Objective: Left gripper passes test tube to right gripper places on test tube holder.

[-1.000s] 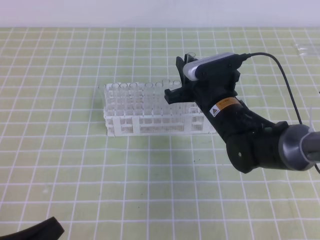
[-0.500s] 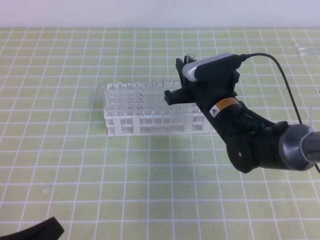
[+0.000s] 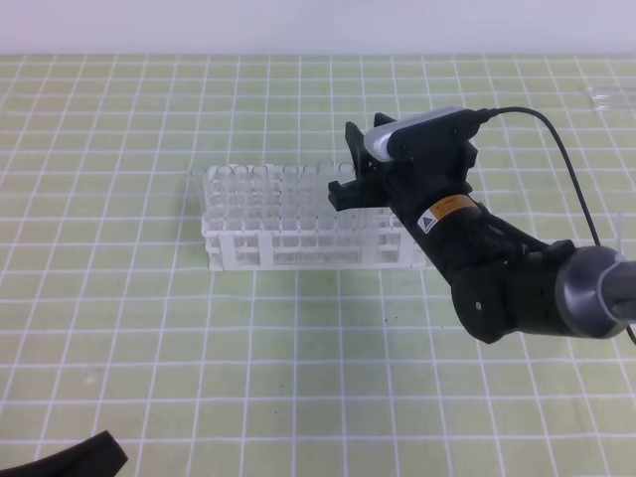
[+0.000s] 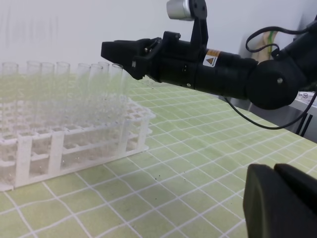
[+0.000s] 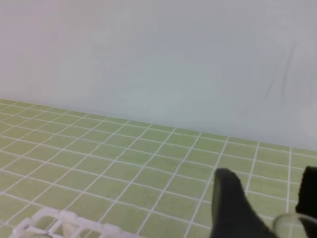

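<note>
The right gripper (image 3: 350, 174) hung over the right end of the test tube holder (image 3: 260, 245), its jaws open around the test tube (image 5: 292, 225) (only the rim showed). The left gripper (image 4: 285, 201) sat well away from the holder; its jaw state was unclear.

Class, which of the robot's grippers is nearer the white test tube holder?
Right. The right gripper hangs over the right end of the test tube holder; the left gripper sits well back from it, near the table's front edge.
</note>
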`<action>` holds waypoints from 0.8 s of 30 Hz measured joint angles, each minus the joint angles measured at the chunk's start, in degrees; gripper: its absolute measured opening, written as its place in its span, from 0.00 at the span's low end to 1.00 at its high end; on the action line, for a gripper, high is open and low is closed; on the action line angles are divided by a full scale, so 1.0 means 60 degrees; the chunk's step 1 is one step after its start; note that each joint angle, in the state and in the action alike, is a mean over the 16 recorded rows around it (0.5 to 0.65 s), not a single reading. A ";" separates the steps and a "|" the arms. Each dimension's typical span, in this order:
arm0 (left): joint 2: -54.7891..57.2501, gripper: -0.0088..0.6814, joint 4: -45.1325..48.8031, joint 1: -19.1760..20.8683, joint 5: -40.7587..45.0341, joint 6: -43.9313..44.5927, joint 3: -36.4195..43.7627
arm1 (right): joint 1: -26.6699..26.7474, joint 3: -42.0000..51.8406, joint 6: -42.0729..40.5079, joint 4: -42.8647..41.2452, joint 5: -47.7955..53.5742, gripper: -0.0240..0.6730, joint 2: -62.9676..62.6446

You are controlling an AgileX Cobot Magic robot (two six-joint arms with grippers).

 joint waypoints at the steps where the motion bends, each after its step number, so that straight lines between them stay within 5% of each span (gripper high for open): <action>1: 0.0000 0.01 0.0000 0.0000 0.0000 0.0000 0.0000 | -0.0001 0.0001 0.0000 0.0001 0.0017 0.07 -0.0016; 14: -0.0010 0.01 -0.0038 -0.0001 0.0005 0.0001 -0.0022 | 0.0004 0.0057 -0.0040 -0.0292 0.0521 0.08 -0.0812; 24: -0.0010 0.01 -0.0038 -0.0001 0.0005 0.0001 -0.0022 | 0.0124 0.0160 -0.0057 -0.1087 0.3360 0.07 -0.3174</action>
